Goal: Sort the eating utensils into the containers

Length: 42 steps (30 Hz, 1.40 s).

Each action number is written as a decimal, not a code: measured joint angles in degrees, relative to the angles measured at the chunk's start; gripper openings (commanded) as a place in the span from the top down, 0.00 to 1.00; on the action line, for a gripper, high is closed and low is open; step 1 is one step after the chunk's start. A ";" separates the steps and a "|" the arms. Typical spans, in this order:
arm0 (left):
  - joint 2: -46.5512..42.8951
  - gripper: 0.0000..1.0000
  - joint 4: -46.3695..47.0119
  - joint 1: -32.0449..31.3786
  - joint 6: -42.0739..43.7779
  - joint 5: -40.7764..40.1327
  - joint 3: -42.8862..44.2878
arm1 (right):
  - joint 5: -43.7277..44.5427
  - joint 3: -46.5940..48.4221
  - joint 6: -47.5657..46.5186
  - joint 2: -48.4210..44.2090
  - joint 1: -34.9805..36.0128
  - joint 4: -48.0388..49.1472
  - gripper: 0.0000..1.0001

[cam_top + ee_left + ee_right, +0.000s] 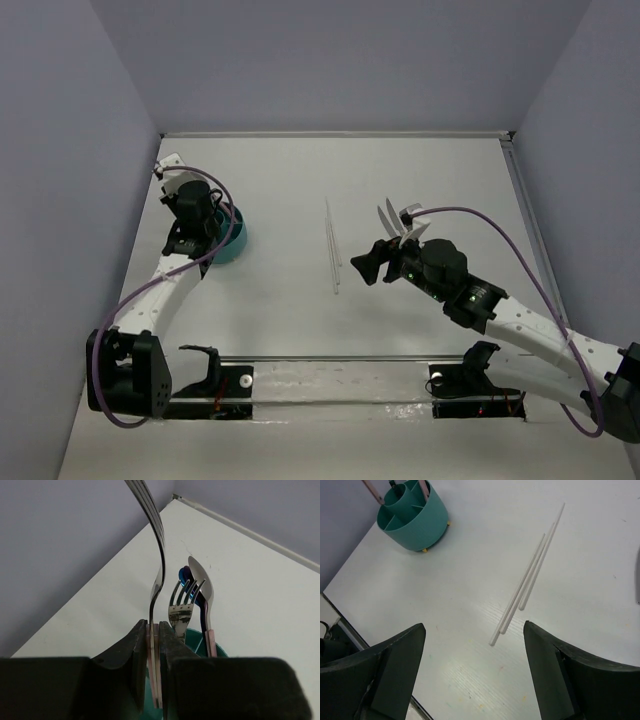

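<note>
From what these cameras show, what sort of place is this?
Probably a robot test cell: bare grey walls box in a white table, with the left arm and right arm bolted at its near edge.

Worktop (420, 330): white, matte, with faint scuffs and specks.
Enclosure walls (330, 60): plain grey-lavender, on far, left and right sides.
Edge trim (330, 134): thin pale strip along far edge, continuing down right side.
Near-edge rail (340, 378): glossy strip across worktop's near edge.
</note>
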 measured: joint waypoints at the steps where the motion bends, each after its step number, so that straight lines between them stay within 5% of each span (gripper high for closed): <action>1: 0.28 1.00 0.74 0.00 0.04 0.04 0.00 | 0.09 0.00 0.00 0.04 0.00 0.00 0.16; 18: 1.57 1.00 3.45 0.00 -0.66 2.64 0.00 | 0.35 0.00 0.02 2.08 0.00 0.02 0.16; 27: 4.04 0.75 3.69 0.00 -2.01 4.13 0.00 | 0.98 0.00 0.00 2.21 0.00 0.02 0.16; 34: 4.76 0.26 3.69 -0.20 -2.89 4.15 0.00 | 1.81 0.00 0.00 2.21 0.00 0.02 0.16; 42: -1.36 0.09 0.31 -3.80 -2.84 4.61 0.55 | 5.27 0.00 -0.13 3.02 0.00 -0.11 0.22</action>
